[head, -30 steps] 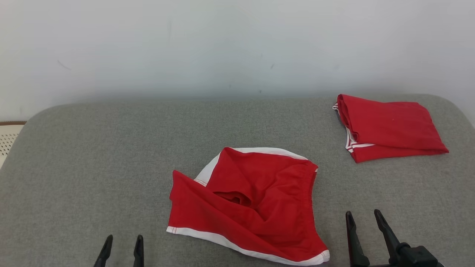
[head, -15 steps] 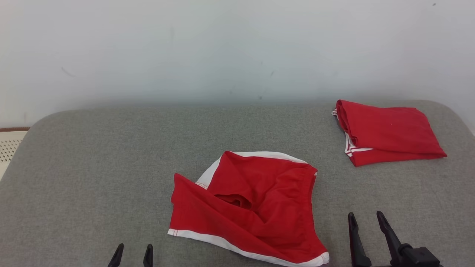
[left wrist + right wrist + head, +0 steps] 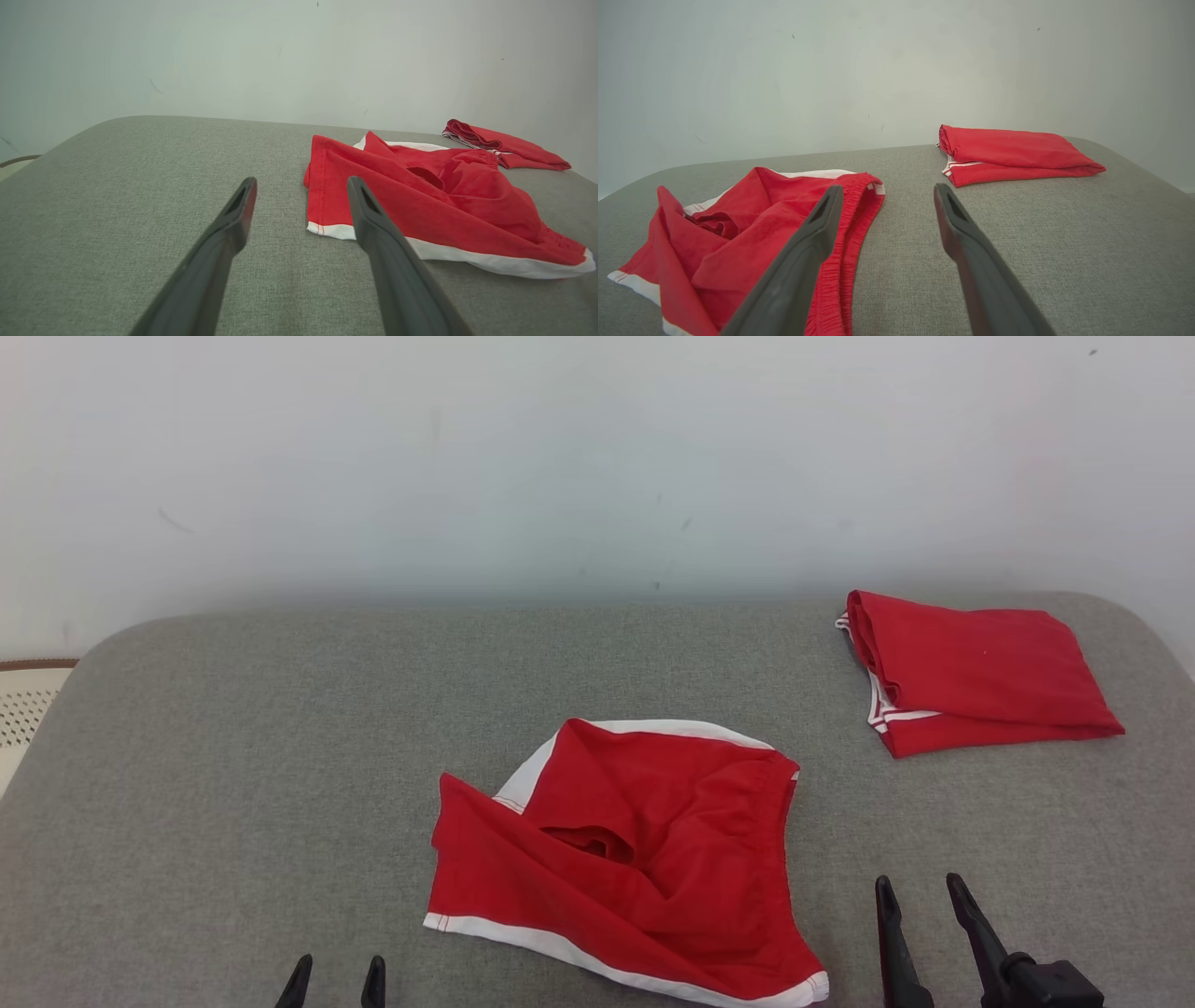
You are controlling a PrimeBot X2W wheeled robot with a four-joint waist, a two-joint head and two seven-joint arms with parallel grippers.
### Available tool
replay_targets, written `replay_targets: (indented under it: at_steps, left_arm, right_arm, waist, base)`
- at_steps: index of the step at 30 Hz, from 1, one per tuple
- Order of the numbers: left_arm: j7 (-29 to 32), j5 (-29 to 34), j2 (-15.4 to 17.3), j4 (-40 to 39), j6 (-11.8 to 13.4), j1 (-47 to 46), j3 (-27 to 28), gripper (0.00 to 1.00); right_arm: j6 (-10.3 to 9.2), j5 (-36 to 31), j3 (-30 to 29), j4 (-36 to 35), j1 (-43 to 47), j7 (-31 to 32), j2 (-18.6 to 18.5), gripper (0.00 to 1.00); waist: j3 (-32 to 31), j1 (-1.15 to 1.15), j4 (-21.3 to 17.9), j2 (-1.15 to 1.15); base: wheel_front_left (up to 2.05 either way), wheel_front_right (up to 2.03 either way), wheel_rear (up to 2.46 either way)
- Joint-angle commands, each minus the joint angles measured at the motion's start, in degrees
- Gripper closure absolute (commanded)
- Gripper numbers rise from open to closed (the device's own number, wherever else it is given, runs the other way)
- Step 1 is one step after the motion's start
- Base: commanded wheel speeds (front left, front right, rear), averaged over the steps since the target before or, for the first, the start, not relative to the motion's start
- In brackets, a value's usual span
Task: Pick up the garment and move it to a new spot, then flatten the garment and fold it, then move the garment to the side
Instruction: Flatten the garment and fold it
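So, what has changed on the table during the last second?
The head view shifted slightly, so everything sits a little lower in the picture. Beyond that, the left end effector slid a little inward, toward the crumpled red shorts. Nothing was grasped or released; both end effectors stay open. The right end effector, the shorts and the folded red garment kept their places.

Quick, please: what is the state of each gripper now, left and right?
Left gripper: open, holding nothing.
Right gripper: open, holding nothing.
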Motion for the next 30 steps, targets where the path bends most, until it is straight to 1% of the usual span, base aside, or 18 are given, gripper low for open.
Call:
replay_targets:
  at_steps: [1, 8, 10, 14, 18, 22, 24, 30]
  left_arm:
    - [-0.2, 0.3, -0.1, 0.3, 0.2, -0.6, 0.2, 0.0]
    - [-0.2, 0.1, -0.1, 0.5, 0.1, -0.4, 0.4, 0.0]
    - [-0.2, -2.0, -0.1, 0.6, -0.6, -0.5, 0.6, 0.0]
    - [-0.2, -3.4, 0.3, 1.5, -2.4, -1.6, -1.3, 0.0]
    - [-0.2, -3.7, 2.1, 3.9, -3.6, -3.9, -3.3, 0.0]
    - [0.2, -4.6, 4.5, 9.1, -4.3, -7.6, -6.0, 0.0]
    - [0.2, -6.0, 5.3, 12.0, -4.5, -9.7, -7.3, 0.0]
    - [-0.1, -8.3, 8.4, 22.0, -4.6, -16.6, -13.8, 0.0]
  right_arm:
    - [0.03, 0.3, 0.0, 0.1, 0.1, -0.3, 0.1, 0.0]
    - [0.03, 0.6, 0.2, 0.1, -0.2, -0.3, 0.1, 0.0]
    - [0.03, 1.0, 0.3, 0.1, 0.0, -0.3, 0.1, 0.0]
    - [0.03, 2.5, 1.2, 0.5, 0.0, -0.3, 0.1, 0.0]
    - [0.03, 3.8, 5.2, 2.0, -0.8, 2.1, -0.1, 0.0]
    - [0.03, 4.9, 9.7, 2.6, -1.8, 4.6, -2.9, 0.0]
    - [0.03, 5.9, 12.1, 2.5, -2.2, 5.8, -4.6, 0.0]
    - [0.03, 8.8, 17.8, 1.9, -2.9, 9.0, -9.8, 0.0]
  waist:
    - [0.0, 0.0, 0.0, 0.0]
    - [-0.1, 0.0, -0.1, 0.0]
    - [0.0, 0.0, -0.1, 0.0]
    - [0.2, 0.0, -0.2, 0.0]
    - [0.9, 0.0, -0.6, 0.0]
    - [2.3, 0.0, -1.6, 0.0]
    - [3.3, 0.0, -2.1, 0.0]
    - [6.8, 0.0, -2.6, 0.0]
  base:
    - [0.0, 0.0, 0.0]
    - [0.0, 0.0, 0.0]
    - [0.0, 0.0, 0.0]
    - [0.0, 0.0, 0.0]
    - [0.0, 0.0, 0.0]
    - [0.0, 0.0, 0.0]
    - [0.0, 0.0, 0.0]
    - [0.0, 0.0, 0.0]
